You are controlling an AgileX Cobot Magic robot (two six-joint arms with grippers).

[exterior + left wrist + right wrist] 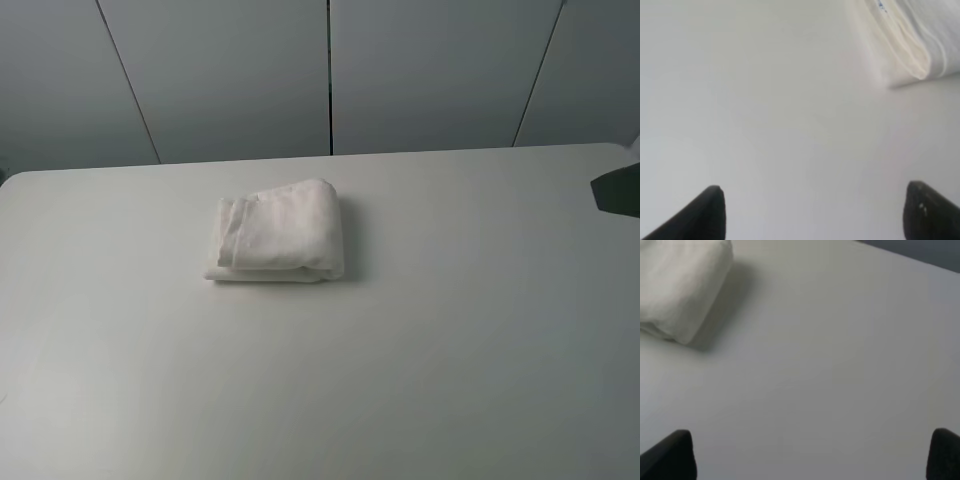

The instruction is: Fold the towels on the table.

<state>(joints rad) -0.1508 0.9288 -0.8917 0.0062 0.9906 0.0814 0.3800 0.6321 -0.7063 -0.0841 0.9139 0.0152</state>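
While both tools gape empty, folded towel lies well apart.

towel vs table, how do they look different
The towel is small, folded into a thick, soft bundle with creased layers; the table is far larger, flat and smooth. The towel has a label with dark print; the table is plain. Both are white.

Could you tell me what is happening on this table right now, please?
A white towel lies folded into a compact bundle on the white table. Neither arm is touching it: the left gripper and the right gripper are both open and empty above bare tabletop, away from the towel. The folding looks done.
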